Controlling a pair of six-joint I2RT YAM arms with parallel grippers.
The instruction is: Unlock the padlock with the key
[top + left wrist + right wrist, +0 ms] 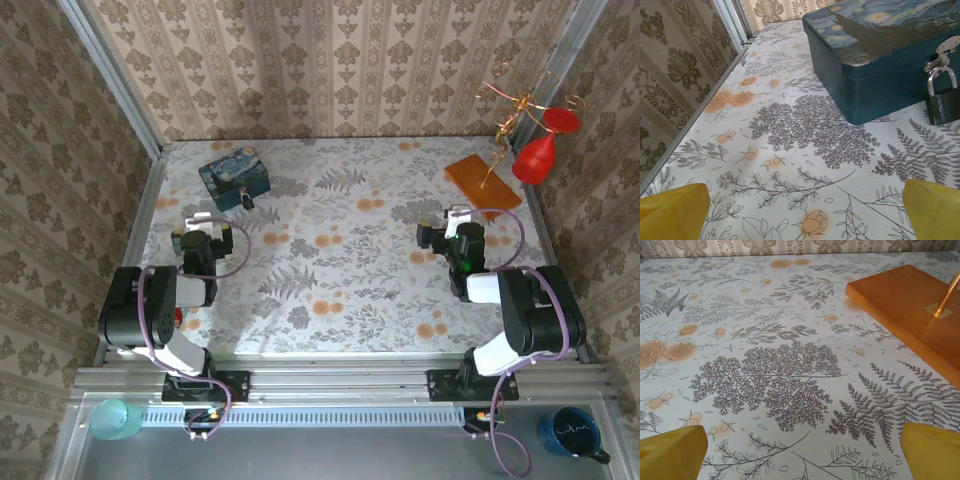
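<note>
Yellow fingertips (672,210) of the left gripper (802,219) stand wide apart and empty over the floral-printed tabletop (790,125), just short of the blue starry-painting tin box (875,45). A small black padlock (941,102) with a silvery shackle hangs from that box's front hasp. The right gripper (802,456), equally wide and empty, sits well to the right of the box, as does an orange wooden slab (905,300).
</note>
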